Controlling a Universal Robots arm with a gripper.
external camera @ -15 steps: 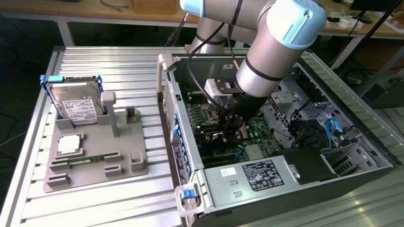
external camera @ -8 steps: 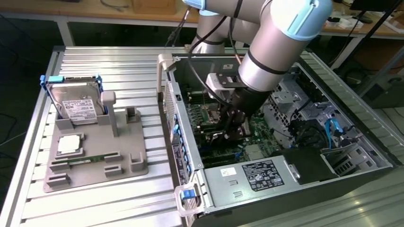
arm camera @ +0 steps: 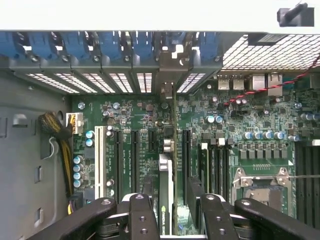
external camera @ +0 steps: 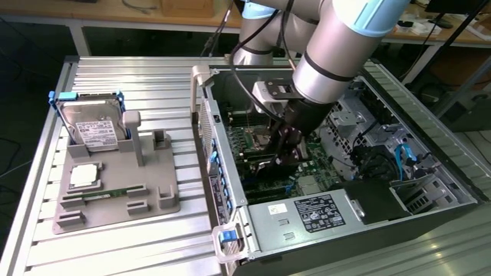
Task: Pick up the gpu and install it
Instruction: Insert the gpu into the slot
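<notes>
The gripper (arm camera: pixel 172 220) is down inside the open computer case (external camera: pixel 230 172), its 2 fingers (arm camera: pixel 142 217) part open on either side of the gpu (arm camera: pixel 166 195), which stands on edge (seen edge-on in the wrist view) between them over the green motherboard (arm camera: pixel 225 112), in line with the dark expansion slots (arm camera: pixel 134 155). On the table (external camera: pixel 138 75) at the exterior view's left, a grey holder (external camera: pixel 115 201) carries the hard drive (external camera: pixel 92 129), well apart from the case.
</notes>
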